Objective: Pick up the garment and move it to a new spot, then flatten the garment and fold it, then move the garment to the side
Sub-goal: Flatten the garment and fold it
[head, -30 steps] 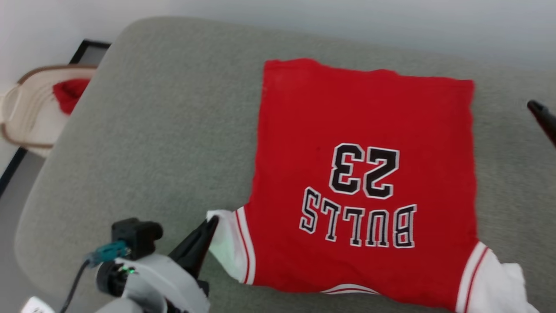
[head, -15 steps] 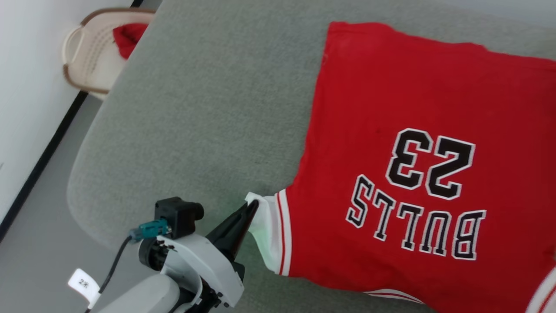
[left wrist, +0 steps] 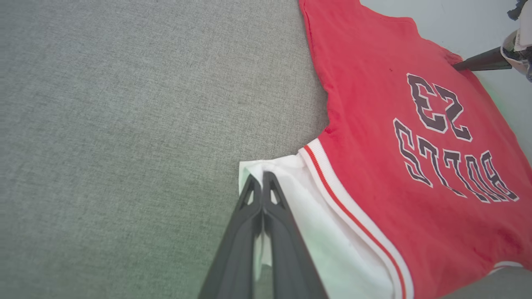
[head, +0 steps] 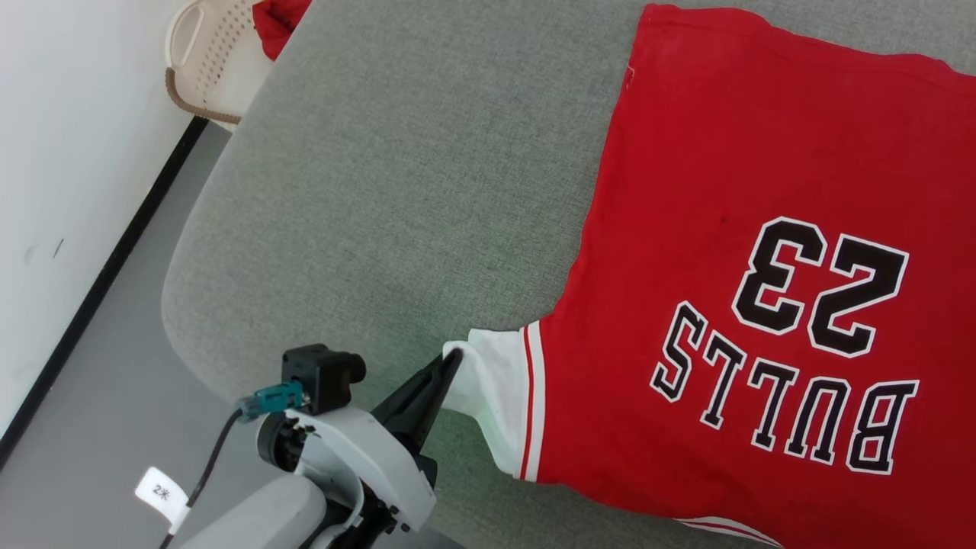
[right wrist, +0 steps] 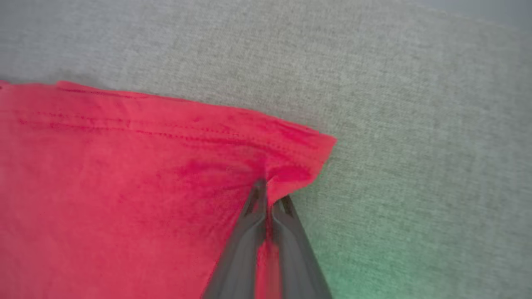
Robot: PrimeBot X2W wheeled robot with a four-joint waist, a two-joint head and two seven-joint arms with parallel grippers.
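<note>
The garment (head: 747, 252), a red jersey with "BULLS" and 23 facing me upside down, lies spread flat on the grey cushion (head: 396, 175). My left gripper (head: 454, 355) is shut on the edge of its white sleeve (head: 496, 389), and the left wrist view shows the two fingers (left wrist: 262, 179) pressed together over that white cloth (left wrist: 324, 232). In the right wrist view my right gripper (right wrist: 270, 192) is shut on the puckered red hem corner of the garment (right wrist: 124, 178). Its dark fingers (left wrist: 478, 64) also reach the garment's far corner in the left wrist view.
A beige wicker basket (head: 206, 84) holding a small red cloth lump (head: 278, 19) stands on the floor beyond the cushion's left corner. A white wall with a black skirting strip (head: 99, 282) runs along the left. Bare cushion stretches left of the garment.
The head camera has swung, so the garment and basket have shifted across the picture. My left gripper keeps its hold on the white sleeve, which now looks more stretched out.
</note>
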